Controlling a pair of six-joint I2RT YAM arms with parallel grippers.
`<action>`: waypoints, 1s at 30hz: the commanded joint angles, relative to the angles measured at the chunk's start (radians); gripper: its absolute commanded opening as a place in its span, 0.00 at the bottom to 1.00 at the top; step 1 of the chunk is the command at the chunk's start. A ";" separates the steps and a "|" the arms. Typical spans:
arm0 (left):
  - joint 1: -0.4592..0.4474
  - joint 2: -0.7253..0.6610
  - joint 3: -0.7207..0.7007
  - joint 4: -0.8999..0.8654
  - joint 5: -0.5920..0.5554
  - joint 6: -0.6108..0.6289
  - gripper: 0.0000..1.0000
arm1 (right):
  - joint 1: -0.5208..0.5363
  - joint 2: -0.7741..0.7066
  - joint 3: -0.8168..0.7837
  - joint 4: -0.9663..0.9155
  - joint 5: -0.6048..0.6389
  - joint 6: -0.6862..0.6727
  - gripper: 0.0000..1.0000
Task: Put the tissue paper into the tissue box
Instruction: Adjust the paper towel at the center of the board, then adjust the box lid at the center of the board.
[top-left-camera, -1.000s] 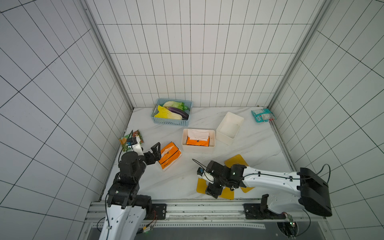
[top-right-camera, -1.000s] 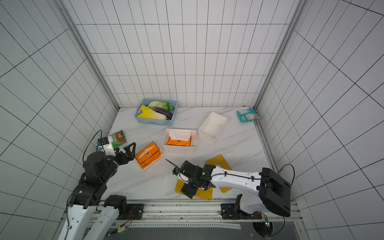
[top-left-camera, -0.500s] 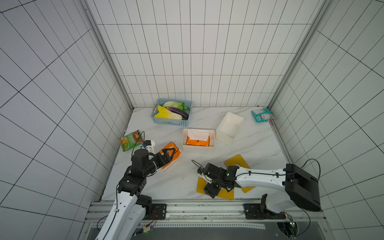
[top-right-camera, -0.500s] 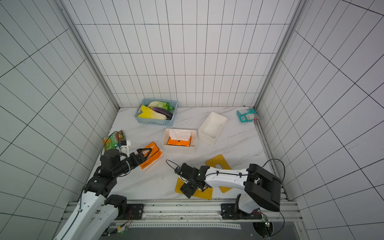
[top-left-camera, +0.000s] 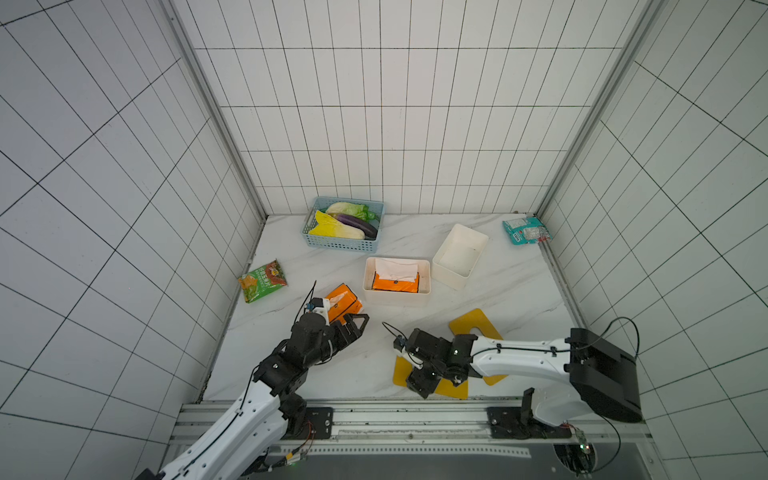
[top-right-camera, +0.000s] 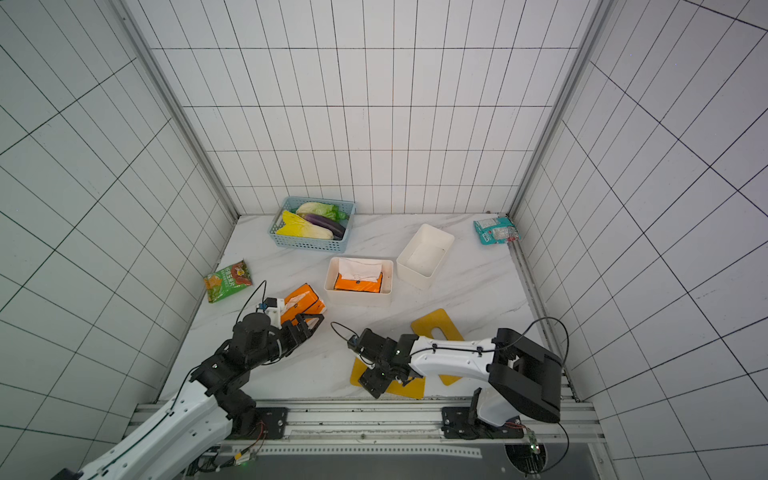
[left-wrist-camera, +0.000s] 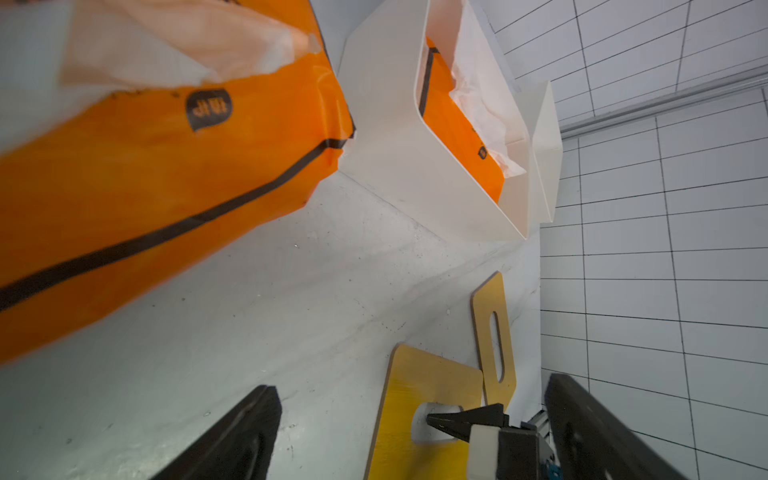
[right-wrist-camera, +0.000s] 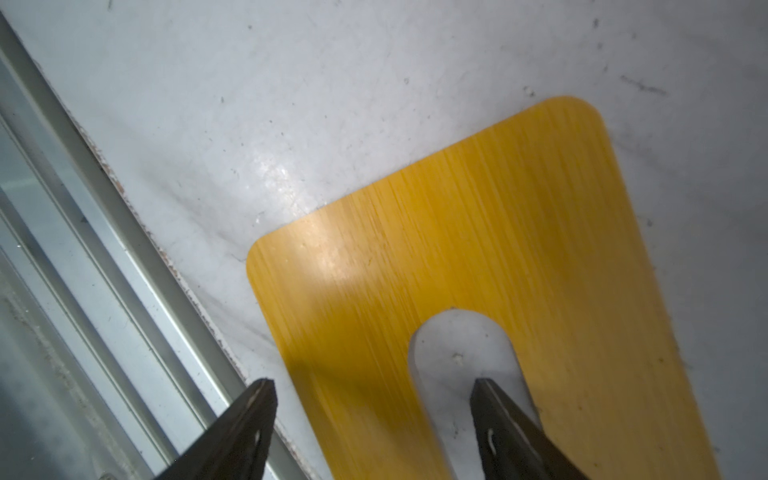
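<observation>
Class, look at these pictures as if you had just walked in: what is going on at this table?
Two robot arms are working over a marble table. The left gripper, jaws open, is at the loose orange tissue pack but not gripping it. The right gripper hangs open over a yellow slotted lid near the table's front edge. One white box already holds a second tissue pack; the empty white box stands beside it.

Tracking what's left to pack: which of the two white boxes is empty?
The angled white box nearer the teal packet is empty; the other white box holds an orange tissue pack.
</observation>
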 joint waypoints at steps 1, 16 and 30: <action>-0.002 0.081 -0.008 0.122 -0.102 0.014 0.98 | 0.020 -0.011 -0.017 -0.008 0.030 0.014 0.77; 0.312 0.262 -0.034 0.290 -0.104 0.095 0.98 | 0.065 0.064 0.027 -0.044 0.082 0.021 0.76; 0.353 0.085 0.007 0.171 0.043 0.097 0.98 | 0.112 0.178 0.098 -0.100 0.188 0.042 0.62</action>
